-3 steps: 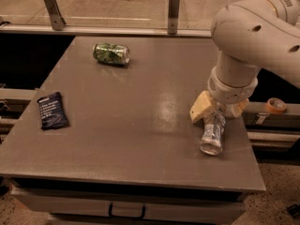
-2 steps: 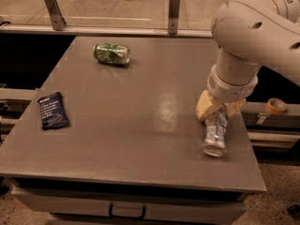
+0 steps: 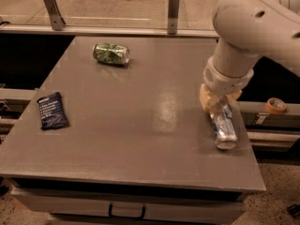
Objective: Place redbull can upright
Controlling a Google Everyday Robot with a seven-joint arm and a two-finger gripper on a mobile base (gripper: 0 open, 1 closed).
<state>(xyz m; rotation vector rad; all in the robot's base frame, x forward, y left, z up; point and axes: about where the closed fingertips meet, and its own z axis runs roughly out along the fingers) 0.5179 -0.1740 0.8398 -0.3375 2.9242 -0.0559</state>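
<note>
Camera view, the only one: a grey desk (image 3: pixel 140 139) seen from its front edge. A large white robot arm (image 3: pixel 248 27) reaches in from the upper right and ends low over the desk's right side. Its tool (image 3: pixel 219 101) sits close to the right edge, its cream-coloured pads closed on the far end of the redbull can (image 3: pixel 224 125).

The slim silver and blue can is not upright. It slants away from the tool towards the viewer, and its shiny round end faces the front right corner. Whether that end rests on the desk or hangs just above it cannot be told.

Compared with a second ago, the arm has shifted a little back and up, and the can's near end has swung closer to the desk's edge. The closed pads suggest a firm hold, but the can has not yet been tipped onto its base, so the main step remains.

Well apart, a green can (image 3: pixel 111 53) lies on its side at the back left. A dark packet (image 3: pixel 51 110) lies near the left edge.
</note>
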